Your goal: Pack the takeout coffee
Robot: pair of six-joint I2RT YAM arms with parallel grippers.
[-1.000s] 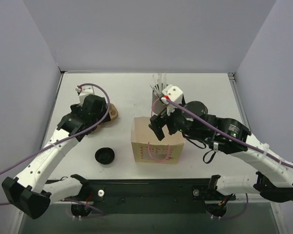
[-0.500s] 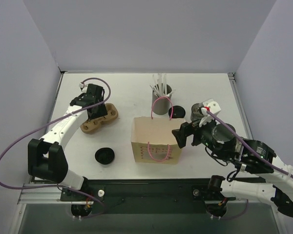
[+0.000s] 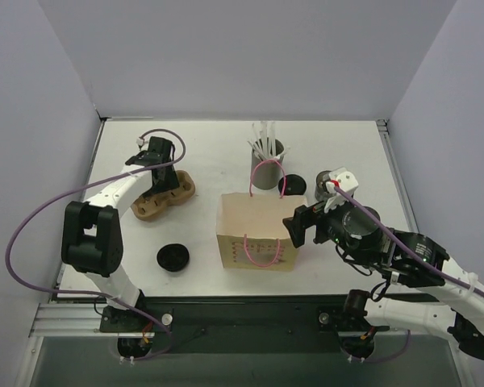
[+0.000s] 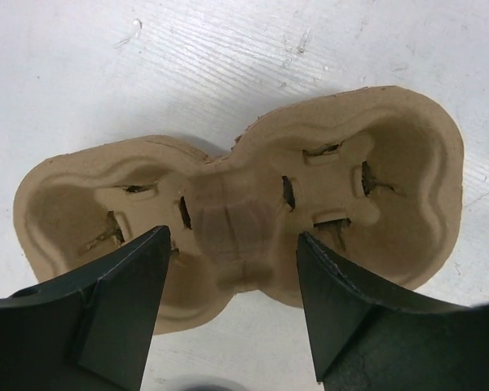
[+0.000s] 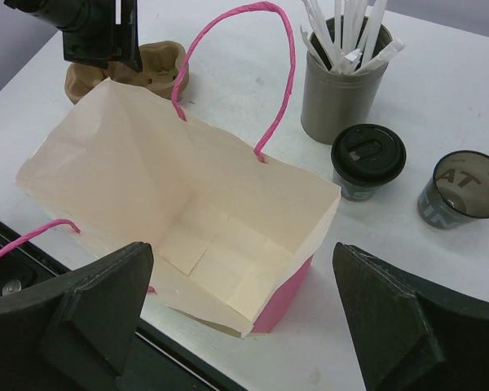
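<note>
The takeout coffee (image 5: 367, 159) is a short dark cup with a black lid, standing behind the bag's right side and right of the straw holder; it also shows in the top view (image 3: 293, 185). A second dark cup (image 5: 460, 189) stands open to its right. The paper bag (image 3: 256, 230) with pink handles stands open, and nothing shows inside it (image 5: 228, 220). My right gripper (image 5: 243, 252) is open and hovers above the bag's right side (image 3: 294, 228). My left gripper (image 4: 232, 244) is open, its jaws straddling the middle of the brown pulp cup carrier (image 4: 244, 212), which also shows in the top view (image 3: 163, 193).
A grey holder of white straws (image 3: 266, 165) stands behind the bag. A loose flat black lid (image 3: 173, 257) lies left of the bag near the front. Grey walls close in the table on three sides.
My right gripper moved right from above the middle of the bag to above the bag's right side. My left arm folded and its gripper settled over the carrier. Nothing was picked up.
</note>
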